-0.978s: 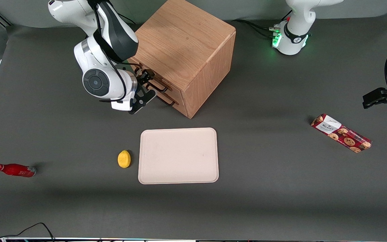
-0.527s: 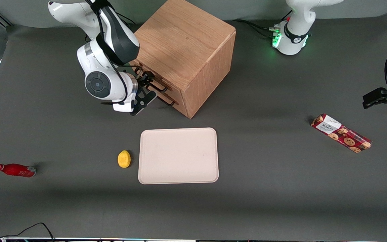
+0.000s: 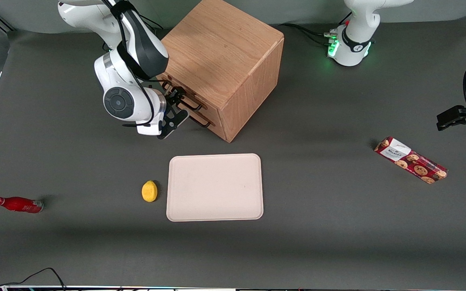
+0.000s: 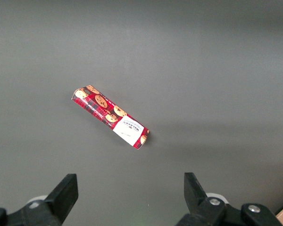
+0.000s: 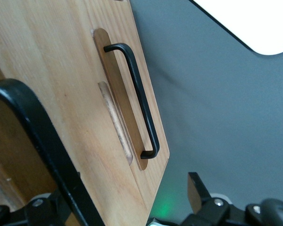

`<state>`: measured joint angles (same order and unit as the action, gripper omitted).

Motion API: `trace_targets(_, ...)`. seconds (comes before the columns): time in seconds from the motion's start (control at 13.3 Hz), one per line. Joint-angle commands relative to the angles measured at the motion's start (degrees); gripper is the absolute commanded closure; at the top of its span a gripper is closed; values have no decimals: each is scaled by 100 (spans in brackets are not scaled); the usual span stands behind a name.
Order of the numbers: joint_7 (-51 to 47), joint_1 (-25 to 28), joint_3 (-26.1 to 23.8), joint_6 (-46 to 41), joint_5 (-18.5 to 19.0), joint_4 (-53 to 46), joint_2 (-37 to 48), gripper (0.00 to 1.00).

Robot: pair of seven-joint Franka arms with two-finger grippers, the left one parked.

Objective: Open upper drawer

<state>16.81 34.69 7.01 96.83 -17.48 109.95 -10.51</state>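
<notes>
A light oak cube cabinet [image 3: 221, 52] stands on a dark grey table [image 3: 338, 226] in the upper middle of the front view, turned so that its drawer face slants toward the working arm's end. The upper drawer [image 3: 208, 107], a flat oak front under the cabinet's top edge, looks closed and flush. Its thin black bar handle [image 3: 192, 106] runs along the front, above the matching black handle of the lower drawer [image 3: 200, 122].

The right arm's black two-finger gripper [image 3: 177, 96] is directly in front of the upper drawer, at its handle. In the right wrist view the gripper [image 5: 118, 197] has its fingers [image 5: 197, 190] spread wide, and the upper handle [image 5: 37, 127] passes between them as a thick dark bar, close to one finger. Neither finger is seen pressing on it. The lower handle [image 5: 140, 99] appears in sharp focus farther from the camera.

Nearer the front camera, in the middle of the frame, lies a flat cream rectangular tray [image 3: 214, 187], with a small yellow lemon [image 3: 149, 190] just beside it. A red bottle [image 3: 16, 204] lies on its side toward the working arm's end. A red cookie box [image 3: 410, 160] [image 4: 111, 117] lies toward the parked arm's end.
</notes>
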Motion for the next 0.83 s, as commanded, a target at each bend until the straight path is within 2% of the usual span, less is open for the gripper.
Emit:
trace_targets(0.0, 296, -32, 54, 90, -124, 44, 41, 0)
trace_targets(0.75, 815, -58, 388, 99, -53, -456, -354, 0)
